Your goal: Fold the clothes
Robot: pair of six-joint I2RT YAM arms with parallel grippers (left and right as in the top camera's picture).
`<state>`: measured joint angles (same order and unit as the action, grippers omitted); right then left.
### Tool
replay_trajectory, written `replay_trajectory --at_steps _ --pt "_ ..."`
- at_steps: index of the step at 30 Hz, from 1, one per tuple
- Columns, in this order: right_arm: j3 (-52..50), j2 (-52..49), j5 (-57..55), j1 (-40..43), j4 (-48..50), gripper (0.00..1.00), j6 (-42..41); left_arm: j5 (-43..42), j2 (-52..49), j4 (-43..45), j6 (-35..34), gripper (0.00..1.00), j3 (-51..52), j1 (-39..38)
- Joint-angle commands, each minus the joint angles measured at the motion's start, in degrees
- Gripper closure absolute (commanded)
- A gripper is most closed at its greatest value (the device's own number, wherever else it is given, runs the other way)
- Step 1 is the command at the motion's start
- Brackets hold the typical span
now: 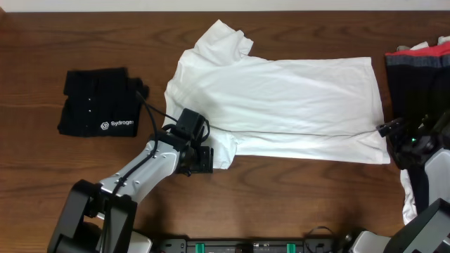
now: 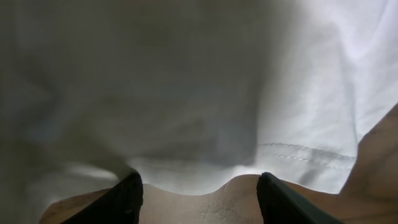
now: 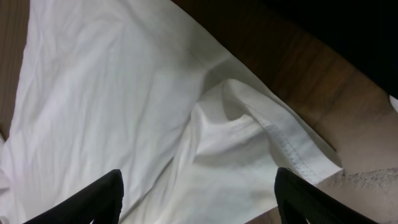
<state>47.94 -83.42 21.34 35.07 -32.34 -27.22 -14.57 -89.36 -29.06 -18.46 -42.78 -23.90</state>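
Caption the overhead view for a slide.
Left gripper at near edge and right gripper at right edge of white T-shirt; black shirt folded.

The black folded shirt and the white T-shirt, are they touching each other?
Apart. The overhead view shows a strip of brown table between the black shirt and the white T-shirt.

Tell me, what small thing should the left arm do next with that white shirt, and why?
Probably ease the left gripper a little forward and close it on the sleeve hem. Its fingers stand open, with the edge of the white T-shirt lying just ahead of them, not yet pinched, so nothing can be folded until it has a grip.
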Motion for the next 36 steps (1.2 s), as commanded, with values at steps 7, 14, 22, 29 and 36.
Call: replay_trajectory --at_steps 7,14,22,29,36 --pt "1.0 -0.2 0.1 -0.3 -0.2 0.24 0.1 1.9 -1.6 1.4 -0.7 0.94 0.3 0.0" --pt "1.0 -0.2 0.1 -0.3 -0.2 0.25 0.0 0.9 2.9 -7.0 -0.5 0.94 -5.2 0.0" --pt "1.0 -0.2 0.1 -0.3 0.0 0.25 0.0 5.5 7.0 -6.6 1.4 0.94 -9.9 0.0" --pt "1.0 -0.2 0.1 -0.3 0.0 0.25 0.0 7.7 6.3 -0.6 2.4 0.94 -9.9 0.1" --pt "1.0 -0.2 0.1 -0.3 0.0 0.25 0.0 9.1 3.6 7.4 3.9 0.94 -9.9 0.1"
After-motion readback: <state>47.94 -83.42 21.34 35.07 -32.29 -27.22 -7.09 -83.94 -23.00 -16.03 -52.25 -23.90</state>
